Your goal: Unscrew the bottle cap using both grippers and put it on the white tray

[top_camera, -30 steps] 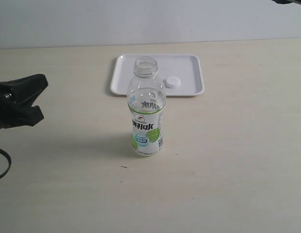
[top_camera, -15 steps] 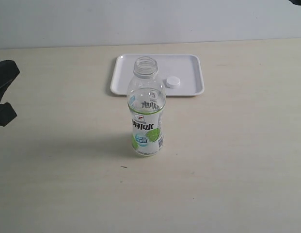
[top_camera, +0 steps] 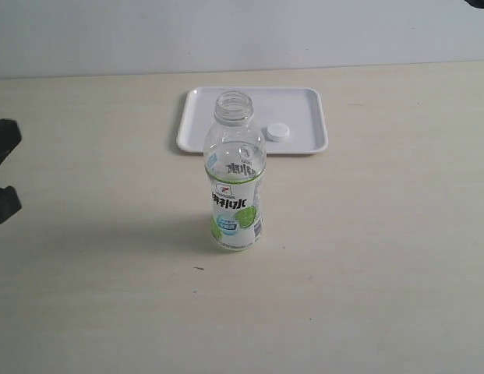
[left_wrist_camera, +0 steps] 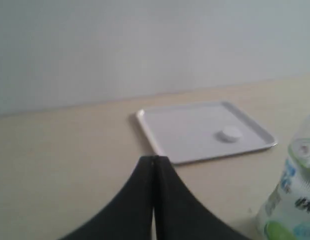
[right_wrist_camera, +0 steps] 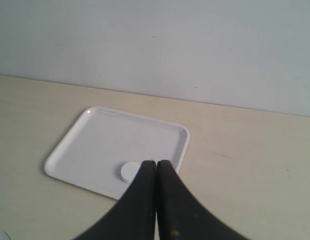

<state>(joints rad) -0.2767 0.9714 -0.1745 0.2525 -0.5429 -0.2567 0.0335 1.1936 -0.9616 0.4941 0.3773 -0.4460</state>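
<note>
Uncapped bottle (top_camera: 236, 191) upright on table (top_camera: 382, 257), bottle cap (top_camera: 277, 132) on white tray (top_camera: 304, 105) behind

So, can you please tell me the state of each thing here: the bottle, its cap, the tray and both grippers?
bottle: upright on the table, neck open, no cap on, nothing holding it.
bottle cap: off the bottle, lying on the white tray.
white tray: flat on the table behind the bottle, holding only the cap.
left gripper: shut, empty.
right gripper: shut, empty.
</note>
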